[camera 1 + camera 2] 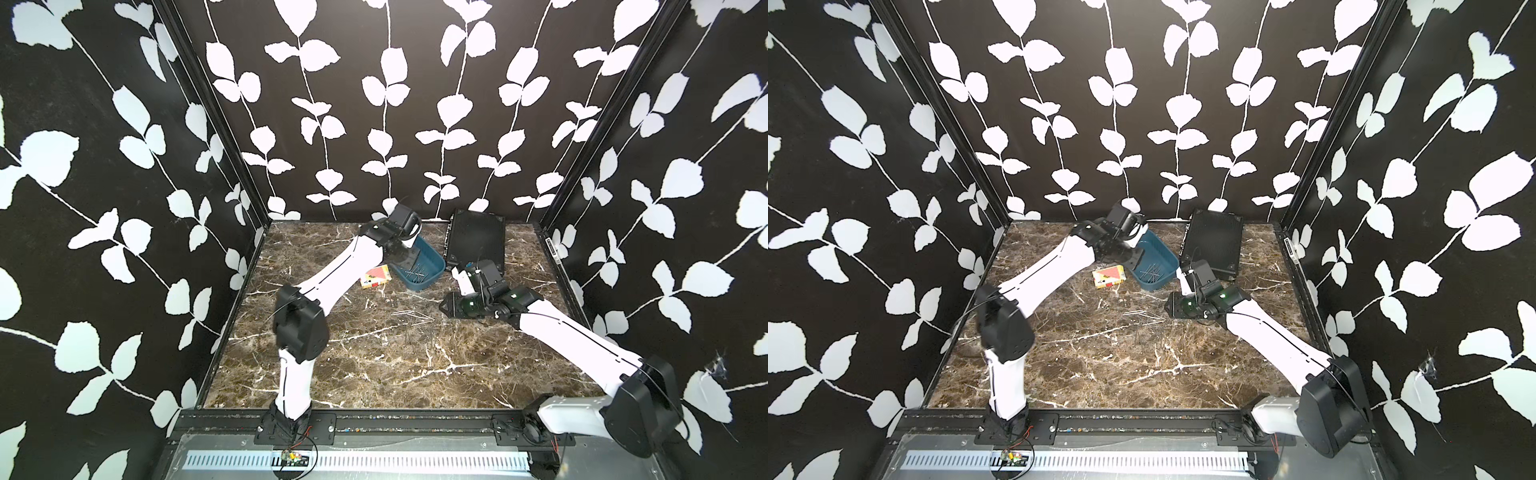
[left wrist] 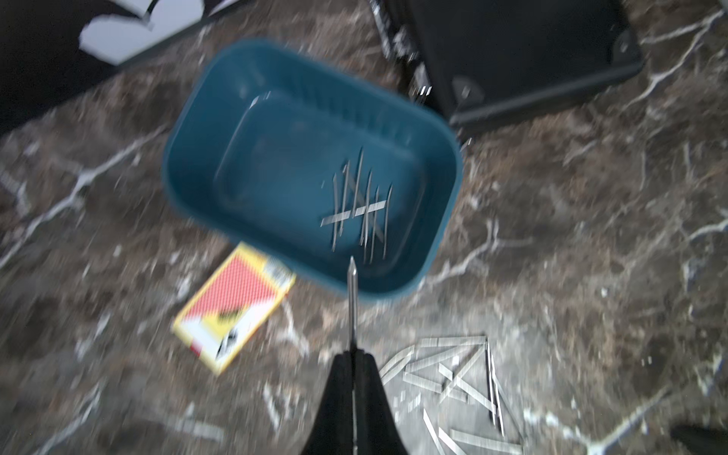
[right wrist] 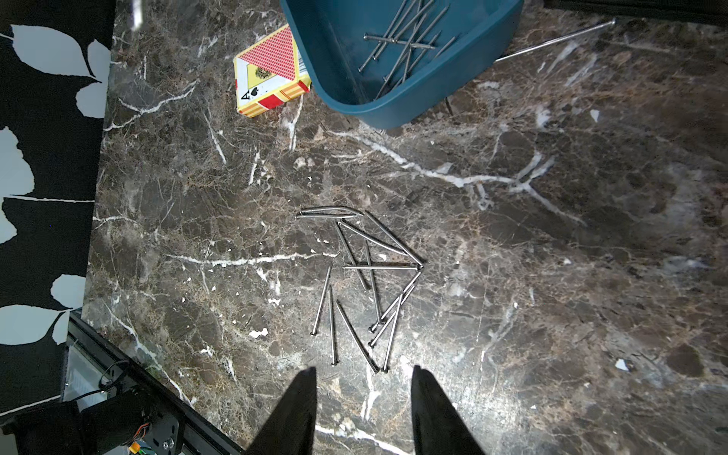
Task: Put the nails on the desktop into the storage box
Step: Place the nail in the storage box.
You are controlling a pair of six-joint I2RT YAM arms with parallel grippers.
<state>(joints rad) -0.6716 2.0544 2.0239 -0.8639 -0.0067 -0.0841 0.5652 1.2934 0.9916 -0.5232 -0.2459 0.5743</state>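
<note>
Counting 2 arms, 1 storage box (image 1: 434,254), 1 playing-card box (image 1: 375,277) and 1 black ribbed case (image 1: 476,239), all sitting on the desktop (image 1: 374,365). About 13 loose nails (image 3: 370,275) are lying criss-crossed in 1 pile mid-desktop. 1 stray nail (image 3: 551,37) is lying apart, between the tub and the case. Roughly 9 boxed nails (image 3: 402,43) are overlapping inside the tub, so that count is rough.

The left arm is stretching to the far side, wrist bending down over the tub. The left gripper (image 2: 351,354) is pinching 1 single nail (image 2: 351,299), fingers closed tight on its shank, with the pointed tip hanging over the tub's near rim; this wrist view is blurring.

The right arm is reaching in low from the right, wrist turning toward centre. The right gripper (image 3: 364,372) is hovering above the desktop just beside the pile, its 2 black tapered fingers (image 3: 305,394) standing apart with nothing between them.

The tub is showing as teal plastic, rectangular, with rounded corners and low walls. The nails are reading as thin, straight, silvery metal with small flat heads. The desktop is showing brown marble with white veins. The card box is showing red lattice, yellow edges and an ace of spades.
</note>
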